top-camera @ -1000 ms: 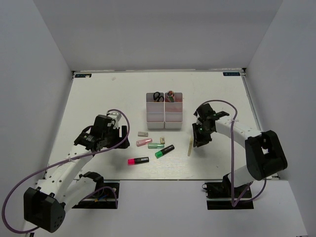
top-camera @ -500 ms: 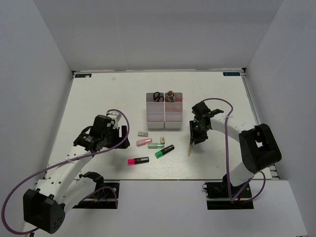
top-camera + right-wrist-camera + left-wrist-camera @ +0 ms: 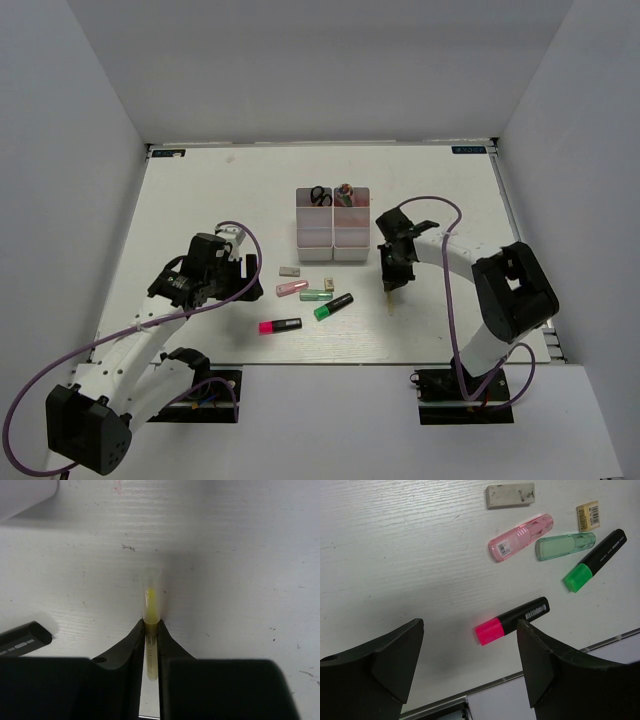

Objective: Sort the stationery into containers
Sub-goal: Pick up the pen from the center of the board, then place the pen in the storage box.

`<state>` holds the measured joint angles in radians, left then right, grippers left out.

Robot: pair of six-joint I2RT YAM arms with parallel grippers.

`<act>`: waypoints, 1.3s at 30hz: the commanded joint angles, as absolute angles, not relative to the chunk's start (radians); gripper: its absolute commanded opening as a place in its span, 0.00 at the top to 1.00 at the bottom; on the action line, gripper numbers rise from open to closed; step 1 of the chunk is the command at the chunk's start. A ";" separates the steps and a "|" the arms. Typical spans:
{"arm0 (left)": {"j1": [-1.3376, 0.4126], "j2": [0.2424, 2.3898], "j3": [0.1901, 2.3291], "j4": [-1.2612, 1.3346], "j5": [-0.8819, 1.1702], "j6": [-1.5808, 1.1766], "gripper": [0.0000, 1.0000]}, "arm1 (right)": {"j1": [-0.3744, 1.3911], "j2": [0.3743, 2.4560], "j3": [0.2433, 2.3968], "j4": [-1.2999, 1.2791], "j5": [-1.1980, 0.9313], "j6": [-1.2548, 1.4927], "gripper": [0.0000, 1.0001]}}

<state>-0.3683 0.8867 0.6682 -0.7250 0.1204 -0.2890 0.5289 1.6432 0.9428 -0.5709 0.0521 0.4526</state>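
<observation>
The white bins (image 3: pixel 332 238) stand mid-table; black-handled scissors (image 3: pixel 319 195) and a fat tube (image 3: pixel 345 192) stand in the far cells. My right gripper (image 3: pixel 389 283) is shut on a thin yellow stick (image 3: pixel 151 605) lying on the table, right of the bins. My left gripper (image 3: pixel 232 268) is open and empty, above the table left of the loose items. Those are a pink highlighter (image 3: pixel 512 620), a green highlighter (image 3: pixel 596 560), a pink marker (image 3: pixel 521 537), a green marker (image 3: pixel 565 546) and two erasers (image 3: pixel 510 495) (image 3: pixel 588 516).
A black marker end (image 3: pixel 24 637) shows at the left of the right wrist view. The table's front edge (image 3: pixel 530 672) runs close below the pink marker. White walls enclose the table on three sides.
My right gripper has moved left and toward the bins and has closed on the yellow stick, whose near end has swung slightly right. The left arm has barely moved.
</observation>
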 commanded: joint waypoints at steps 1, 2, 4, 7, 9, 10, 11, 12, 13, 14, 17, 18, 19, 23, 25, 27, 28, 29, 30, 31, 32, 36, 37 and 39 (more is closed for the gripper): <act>-0.364 0.868 0.666 -0.713 0.137 -0.282 0.14 | 0.535 1.667 0.942 -0.551 0.158 0.480 0.88; -0.362 0.867 0.666 -0.716 0.143 -0.282 0.14 | 0.532 1.669 0.940 -0.551 0.158 0.480 0.95; -0.364 0.867 0.666 -0.715 0.143 -0.282 0.14 | 0.534 1.669 0.930 -0.545 0.155 0.483 1.00; -0.362 0.859 0.664 -0.718 0.143 -0.284 0.14 | 0.526 1.631 0.914 -0.522 0.131 0.459 1.00; -0.364 0.854 0.666 -0.716 0.141 -0.282 0.14 | 0.528 1.548 0.894 -0.473 0.120 0.430 1.00; -0.362 0.857 0.663 -0.716 0.140 -0.282 0.14 | 0.528 1.523 0.891 -0.463 0.045 0.360 1.00; -0.364 0.857 0.663 -0.715 0.143 -0.284 0.14 | 0.526 1.452 0.900 -0.453 0.020 0.332 1.00; -0.364 0.857 0.663 -0.713 0.143 -0.284 0.14 | 0.526 1.427 0.907 -0.436 0.011 0.260 1.00; -0.362 0.861 0.664 -0.716 0.143 -0.282 0.14 | 0.525 1.404 0.911 -0.392 -0.147 0.218 1.00; -0.362 0.861 0.667 -0.715 0.144 -0.282 0.14 | 0.523 1.360 0.916 -0.373 -0.200 0.112 1.00; -0.364 0.864 0.669 -0.716 0.141 -0.279 0.14 | 0.528 1.309 0.971 -0.301 -0.424 -0.212 1.00; -0.362 0.865 0.666 -0.716 0.138 -0.279 0.14 | 0.526 1.327 1.006 -0.295 -0.470 -0.234 1.00; -0.364 0.867 0.664 -0.716 0.138 -0.279 0.14 | 0.528 1.372 1.062 -0.314 -0.497 -0.273 1.00; -0.365 0.873 0.664 -0.721 0.134 -0.278 0.14 | 0.529 1.468 1.192 -0.322 -0.622 -0.440 1.00; -0.362 0.871 0.664 -0.723 0.130 -0.275 0.14 | 0.526 1.508 1.280 -0.324 -0.643 -0.509 1.00; -0.361 0.870 0.661 -0.719 0.127 -0.276 0.14 | 0.525 1.535 1.334 -0.342 -0.704 -0.622 1.00; -0.364 0.871 0.661 -0.721 0.127 -0.276 0.14 | 0.523 1.546 1.365 -0.336 -0.707 -0.646 1.00; -0.362 0.874 0.664 -0.722 0.126 -0.275 0.14 | 0.523 1.586 1.382 -0.344 -0.710 -0.678 1.00; -0.362 0.880 0.666 -0.724 0.124 -0.273 0.14 | 0.523 1.624 1.431 -0.345 -0.731 -0.734 1.00; -0.362 0.879 0.666 -0.724 0.123 -0.273 0.14 | 0.520 1.624 1.431 -0.339 -0.732 -0.735 1.00; -0.361 0.879 0.664 -0.723 0.121 -0.273 0.14 | 0.520 1.653 1.448 -0.327 -0.726 -0.762 1.00; -0.364 0.879 0.664 -0.726 0.121 -0.273 0.14 | 0.522 1.680 1.447 -0.327 -0.735 -0.824 1.00; -0.364 0.880 0.664 -0.726 0.124 -0.272 0.14 | 0.520 1.693 1.433 -0.324 -0.730 -0.836 1.00; -0.362 0.880 0.666 -0.726 0.123 -0.273 0.14 | 0.515 1.700 1.417 -0.318 -0.715 -0.883 1.00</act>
